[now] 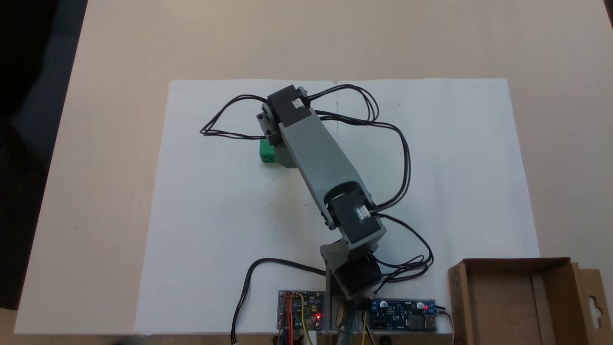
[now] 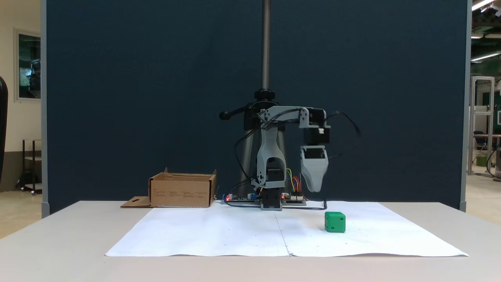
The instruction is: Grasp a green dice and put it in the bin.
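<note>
- A pale beige table [image 1: 96, 191] carries a large white paper sheet [image 1: 215, 268], which has a fold line down its middle in both fixed views.
- Behind the table stands a dark blue partition [image 2: 137, 98]; past its edges a bright room with ceiling lights [image 2: 483, 4] is seen.
- The green dice [image 2: 335, 222] lies on the paper, well apart from the bin [image 2: 182, 190].
- In a fixed view, the cardboard bin [image 1: 512, 299] sits at the paper's lower right corner, flap with keyhole cut-out [image 1: 594, 304] outward.
- The gripper [image 2: 314, 187] hangs above the paper, pointing down, clear of the dice; whether its jaws are apart or together, I cannot tell.
- Small print on the bin's side is too small to read.
- 2 circuit boards [image 1: 404, 314] with red lights sit at the arm's base.
</note>
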Controlling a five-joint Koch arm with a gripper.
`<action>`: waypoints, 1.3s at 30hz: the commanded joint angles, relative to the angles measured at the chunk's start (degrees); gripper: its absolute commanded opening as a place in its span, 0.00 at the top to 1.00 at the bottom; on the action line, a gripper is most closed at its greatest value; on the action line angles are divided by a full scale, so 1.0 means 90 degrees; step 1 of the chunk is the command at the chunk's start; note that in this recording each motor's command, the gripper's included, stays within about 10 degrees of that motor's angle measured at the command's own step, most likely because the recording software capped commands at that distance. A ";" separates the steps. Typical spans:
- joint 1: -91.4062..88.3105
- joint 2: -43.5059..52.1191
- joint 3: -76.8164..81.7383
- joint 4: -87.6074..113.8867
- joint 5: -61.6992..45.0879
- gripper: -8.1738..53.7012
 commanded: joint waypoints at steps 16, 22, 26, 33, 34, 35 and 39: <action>-0.0625 -0.0801 -0.0254 -0.1191 0.0869 0.20; -0.0762 -0.1064 -0.0254 -0.1475 0.1016 0.20; -0.0869 -0.1230 -0.0254 -0.1533 0.1113 0.20; -0.0869 -0.1416 -0.0254 -0.1699 0.1289 0.19; -0.0869 -0.1445 -0.0254 -0.1699 0.1299 0.19; -0.0869 -0.1475 -0.0254 -0.1709 0.1299 0.19; -0.0869 -0.1592 -0.0254 -0.1729 0.1309 0.19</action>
